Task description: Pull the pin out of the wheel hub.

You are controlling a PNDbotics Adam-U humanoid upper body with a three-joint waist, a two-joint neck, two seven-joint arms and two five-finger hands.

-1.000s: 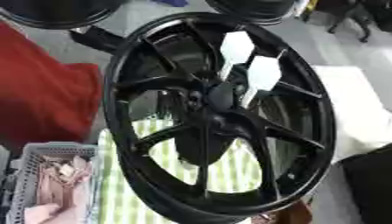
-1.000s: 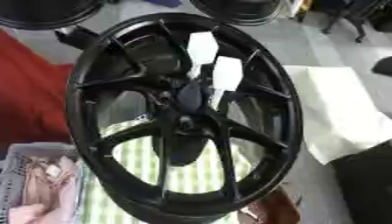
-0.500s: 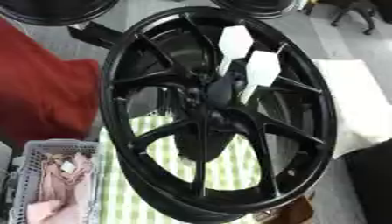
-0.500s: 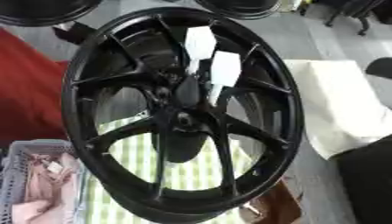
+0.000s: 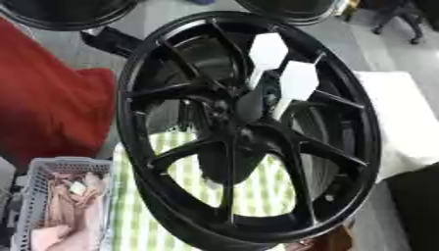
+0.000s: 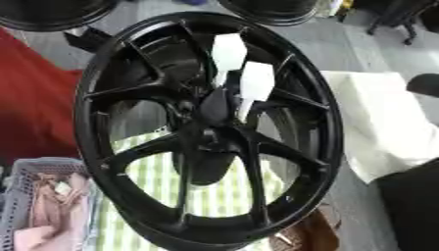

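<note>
I am looking down at a black wheel [image 5: 249, 127] lying face up on a green-and-white checked cloth [image 5: 171, 206] spread over the table. The hub [image 5: 249, 130] is sitting at the centre where the spokes are meeting. Two white hexagonal-headed pins, one far [image 5: 267, 49] and one nearer [image 5: 298, 82], are projecting up and to the far right from the hub area, their stems running down toward the centre.

I am seeing only a dark fingertip of my right hand, at the right edge of the right eye view, so I cannot tell whether the fingers are wide, narrow or holding anything. A dark shape at the hub is blending with the spokes; I cannot say what it is.

Risks I am weighing from here:

- The wheel is lying face up. A sideways pull on a pin could, in my judgement, be rocking or sliding it off the cloth.
- The two pin heads are sitting just beside each other. A reach for one could be knocking the other.
- A grey basket [image 5: 34, 196] of pinkish items is sitting at the near left, close to the rim; a shifting wheel could be striking it.
</note>
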